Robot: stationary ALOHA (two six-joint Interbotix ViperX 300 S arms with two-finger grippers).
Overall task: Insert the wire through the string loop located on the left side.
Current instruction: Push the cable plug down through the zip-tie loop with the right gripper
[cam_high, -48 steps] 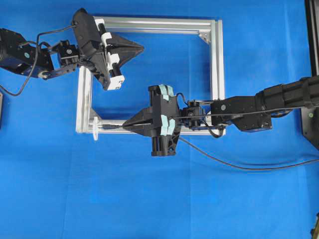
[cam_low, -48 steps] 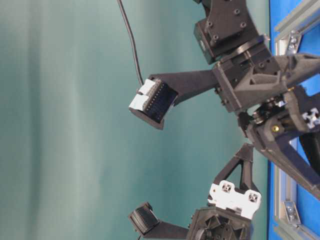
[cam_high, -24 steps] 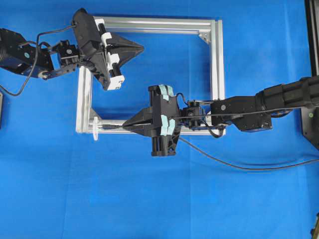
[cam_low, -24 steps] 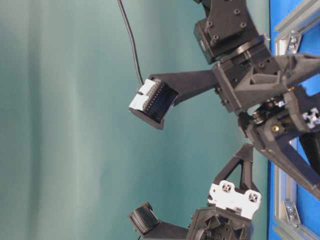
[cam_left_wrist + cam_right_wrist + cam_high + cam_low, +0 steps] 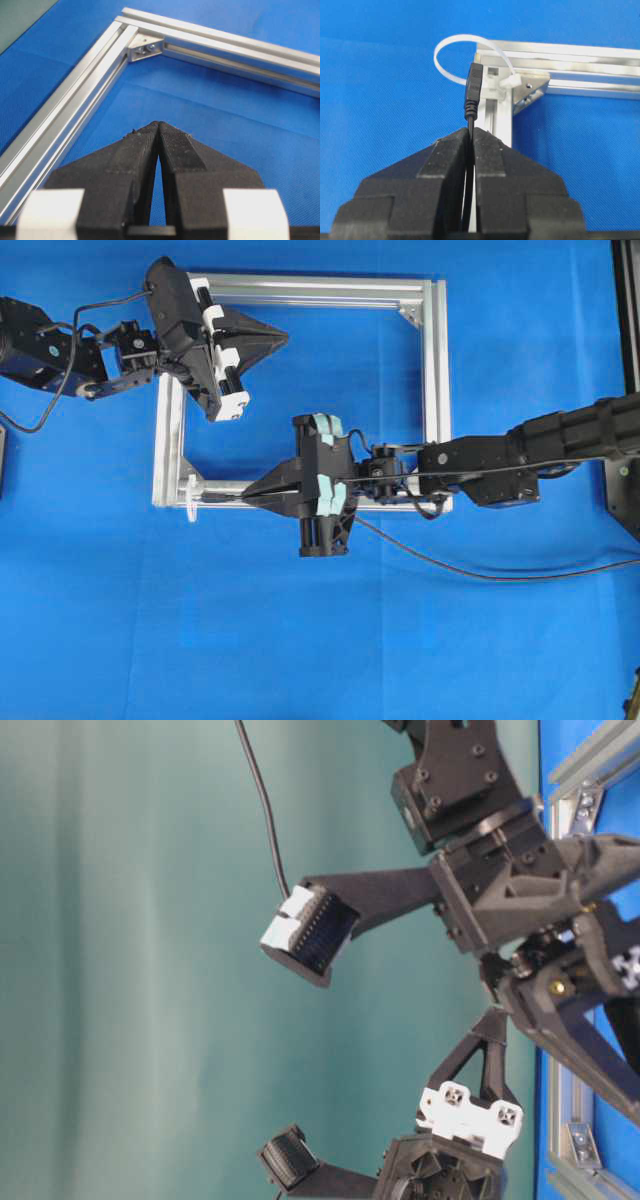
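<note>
My right gripper pinches the wire just behind its plug; light, limp cable. The string loop lies on the left, flimsy. My left gripper is closed, empty.

Frame: silver extruded aluminium, brushed satin, slotted rails, shiny bracket screws. Table cover: blue, matt, fine woven-looking texture. Left gripper: matt black plastic, finely ribbed finger faces, white plastic blocks behind. Right gripper: same matt black plastic, slightly grainy. Wire: black rubbery sheath, semi-gloss, ribbed moulded plug body. String loop: whitish translucent plastic band, smooth. Backdrop: flat matt green.
</note>
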